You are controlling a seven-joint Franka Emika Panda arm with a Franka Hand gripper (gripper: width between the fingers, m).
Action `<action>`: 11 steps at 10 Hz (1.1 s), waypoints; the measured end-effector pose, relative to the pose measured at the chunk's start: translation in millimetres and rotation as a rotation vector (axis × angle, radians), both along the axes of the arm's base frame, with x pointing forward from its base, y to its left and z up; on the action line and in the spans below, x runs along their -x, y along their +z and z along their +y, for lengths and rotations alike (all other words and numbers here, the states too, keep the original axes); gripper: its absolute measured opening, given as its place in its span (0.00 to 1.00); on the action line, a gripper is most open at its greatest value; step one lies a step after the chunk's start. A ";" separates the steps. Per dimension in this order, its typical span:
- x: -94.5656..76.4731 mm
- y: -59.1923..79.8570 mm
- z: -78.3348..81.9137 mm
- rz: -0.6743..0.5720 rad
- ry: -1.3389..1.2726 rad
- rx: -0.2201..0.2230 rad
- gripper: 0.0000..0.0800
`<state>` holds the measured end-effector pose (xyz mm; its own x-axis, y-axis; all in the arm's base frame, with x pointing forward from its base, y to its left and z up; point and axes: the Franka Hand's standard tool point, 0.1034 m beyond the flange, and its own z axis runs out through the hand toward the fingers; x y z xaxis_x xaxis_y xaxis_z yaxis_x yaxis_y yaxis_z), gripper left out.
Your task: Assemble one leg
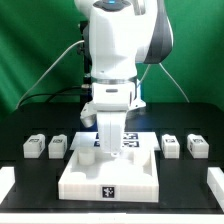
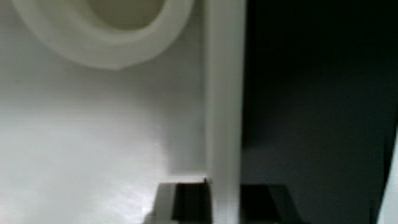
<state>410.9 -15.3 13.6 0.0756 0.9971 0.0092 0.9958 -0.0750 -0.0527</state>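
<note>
The large white rimmed tabletop [image 1: 75, 172] lies in the middle of the black table. My gripper [image 1: 107, 143] points straight down at its far rim. In the wrist view the rim [image 2: 222, 100] runs between my two dark fingers [image 2: 187, 203], which press on it from both sides, so my gripper [image 2: 222, 203] is shut on the rim. A round screw socket [image 2: 125, 30] shows on the panel's inner face. Two legs [image 1: 33, 146] [image 1: 58, 146] stand at the exterior view's left and two more legs [image 1: 170, 146] [image 1: 196, 145] at its right, all apart from the gripper.
White pieces lie at the table's front corners, one at the exterior view's left [image 1: 5, 180] and one at its right [image 1: 214, 178]. Black cables hang behind the arm against the green backdrop [image 1: 30, 50].
</note>
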 end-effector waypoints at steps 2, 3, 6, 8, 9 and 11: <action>-2.2 -0.1 0.9 -0.002 0.002 -0.001 0.08; -9.9 -0.2 4.3 -0.010 0.008 -0.004 0.08; -42.0 -0.3 34.7 -0.044 0.044 -0.029 0.08; -61.1 -0.1 55.7 -0.066 0.025 -0.046 0.08; -69.8 0.1 63.1 -0.076 0.014 -0.050 0.08; -82.5 0.2 71.9 -0.089 -0.003 -0.055 0.08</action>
